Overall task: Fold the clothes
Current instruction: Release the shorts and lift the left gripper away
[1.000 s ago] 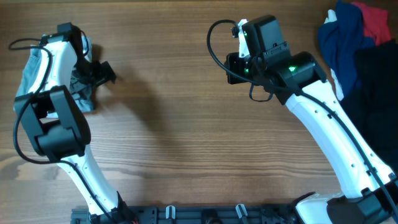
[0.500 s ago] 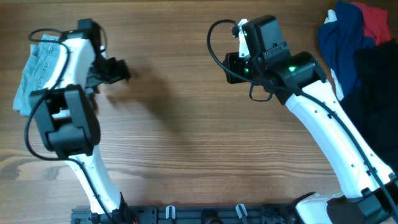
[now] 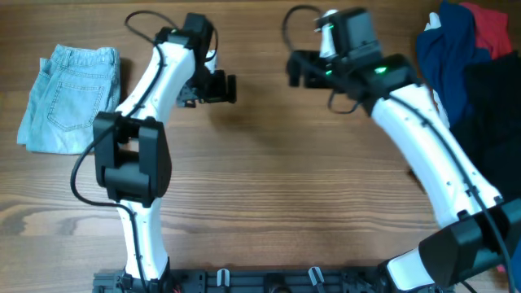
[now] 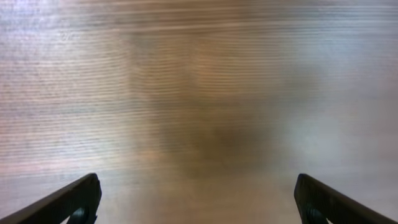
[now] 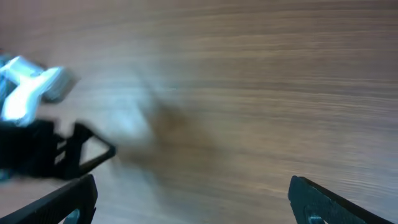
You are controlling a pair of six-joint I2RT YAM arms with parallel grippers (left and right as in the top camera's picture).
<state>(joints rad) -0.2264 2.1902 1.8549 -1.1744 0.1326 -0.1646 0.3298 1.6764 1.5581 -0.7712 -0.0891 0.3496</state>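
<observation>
Now the denim shorts point(image 3: 69, 98) lie flat at the far left of the surface point(image 3: 269, 195), folded in half with one leg over the other and a stitched back pocket facing up. A second ago they were already lying flat under the left jaws. Half a second ago they were still spread out with the arm drawing off. The left arm point(image 3: 155, 81) has since swung towards the middle, and its jaws hang well apart from the cloth.

We take that to mean the fold is done and the piece released (nothing touches it any more).

The waistband points to the far edge and the frayed hems towards the robot. The long axis runs far to near, with the hem end leaning a little to the robot's left.

In the left wrist view the left jaws stand wide open, one fingertip point(image 4: 78, 198) low in each corner and only blurred wood between them. The right jaws are equally wide and empty. The right arm point(image 3: 423, 130) has shifted slightly forward, so the two sets of jaws now face each other across a gap near the far edge.

The navy, red and black garments point(image 3: 456, 57) sit heaped at the far right, untouched.
</observation>
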